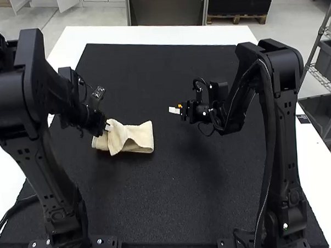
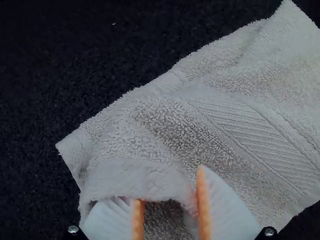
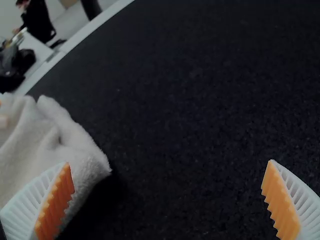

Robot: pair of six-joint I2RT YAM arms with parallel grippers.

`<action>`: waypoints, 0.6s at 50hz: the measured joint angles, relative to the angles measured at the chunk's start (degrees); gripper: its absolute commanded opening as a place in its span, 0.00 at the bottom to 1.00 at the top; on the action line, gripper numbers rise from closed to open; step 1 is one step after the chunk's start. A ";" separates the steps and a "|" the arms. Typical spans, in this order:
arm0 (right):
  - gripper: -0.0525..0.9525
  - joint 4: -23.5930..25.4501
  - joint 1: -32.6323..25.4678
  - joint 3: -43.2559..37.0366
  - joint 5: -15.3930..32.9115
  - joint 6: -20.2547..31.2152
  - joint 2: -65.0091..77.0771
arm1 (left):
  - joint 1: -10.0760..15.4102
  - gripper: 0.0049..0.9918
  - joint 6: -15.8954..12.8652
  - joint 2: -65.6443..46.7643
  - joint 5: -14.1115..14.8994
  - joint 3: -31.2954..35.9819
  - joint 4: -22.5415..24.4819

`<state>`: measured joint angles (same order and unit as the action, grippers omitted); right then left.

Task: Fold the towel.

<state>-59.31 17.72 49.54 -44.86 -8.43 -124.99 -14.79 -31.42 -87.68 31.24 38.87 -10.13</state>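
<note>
Starting at the left, here's my left gripper [image 1: 107, 127] right at the towel [image 1: 137, 139], in among a raised, bunched part of the cloth; I can't tell whether it has a grip or only touches. The cream towel is on the black mat [image 1: 168, 195] over the desk [image 1: 156, 34], off toward the left arm, partly folded, with layers showing along its near edge. A loose flap [image 1: 115, 147] droops beside the gripper. I judge this as an early fold, so the thing to do is make sure of the bite first, taking the top layer alone if that's the one to turn, then lift just enough to clear and lay it over slowly. Rush it and I could drag the whole bundle or tuck that flap underneath.

Across the towel, the woven band [image 2: 255, 122] runs at a slant, a decent guide for squaring edges. The right end lies flatter, and that's what I'd pin while the left side turns.

And over on the right, my right gripper [image 3: 169, 163] is well apart from the cloth in the high view, its fingers [image 3: 56, 202] wide and empty. I'd bring it in low to steady that end, then smooth the crease.
</note>
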 measured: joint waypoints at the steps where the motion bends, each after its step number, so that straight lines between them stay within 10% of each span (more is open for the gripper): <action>1: 0.92 0.00 0.00 0.00 0.00 0.00 0.02 | 0.00 0.13 0.02 0.00 -0.02 -0.09 0.17; 30: 0.92 -0.13 0.00 0.00 0.00 0.00 0.02 | -1.27 0.02 1.31 0.00 -0.17 -0.35 4.42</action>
<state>-59.44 17.72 49.54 -44.86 -8.43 -124.97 -16.05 -30.11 -87.68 31.07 38.52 -5.72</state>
